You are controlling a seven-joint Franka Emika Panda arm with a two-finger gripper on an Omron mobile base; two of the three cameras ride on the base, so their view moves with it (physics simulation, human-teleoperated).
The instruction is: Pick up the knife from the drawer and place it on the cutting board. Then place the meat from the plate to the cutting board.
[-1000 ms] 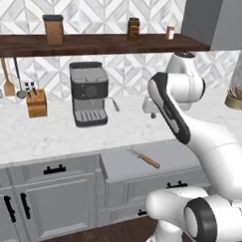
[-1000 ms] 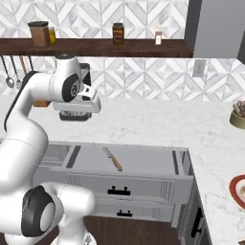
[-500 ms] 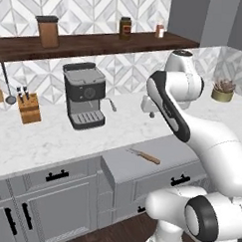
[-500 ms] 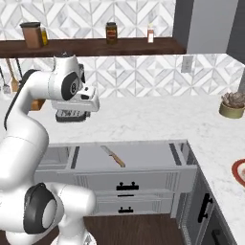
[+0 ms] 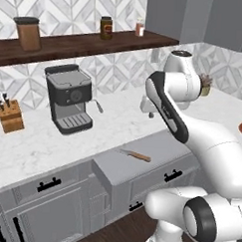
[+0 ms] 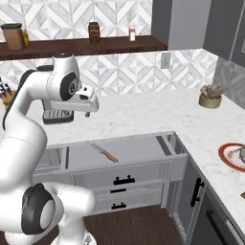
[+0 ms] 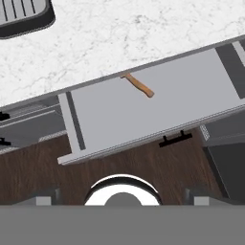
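1. My fingers (image 6: 87,114) hang high in front of the marble tabletop (image 6: 143,115) with nothing between them, spread as wide as they go.
2. Below my fingers, on the near side, the drawer (image 7: 158,107) is pulled out of the cabinet front, its black bar handle (image 7: 175,139) facing the dark wooden floor (image 7: 119,165).
3. The knife (image 7: 138,84) lies flat on the drawer's grey inside, close to the tabletop edge, with its orange-brown handle towards the drawer's middle and its blade towards the tabletop.
4. Behind my fingers on the tabletop stands a black coffee machine (image 5: 68,98); farther off beside it is a tan knife block (image 5: 8,115).
5. Well off to the other side, near the corner of the tabletop, sits the red-rimmed plate (image 6: 233,156) with the meat (image 6: 240,154) on it, cut off by the picture edge.
6. Beyond that is a small potted plant (image 6: 211,95).
7. Farthest, the wall shelf (image 6: 86,46) carries jars.
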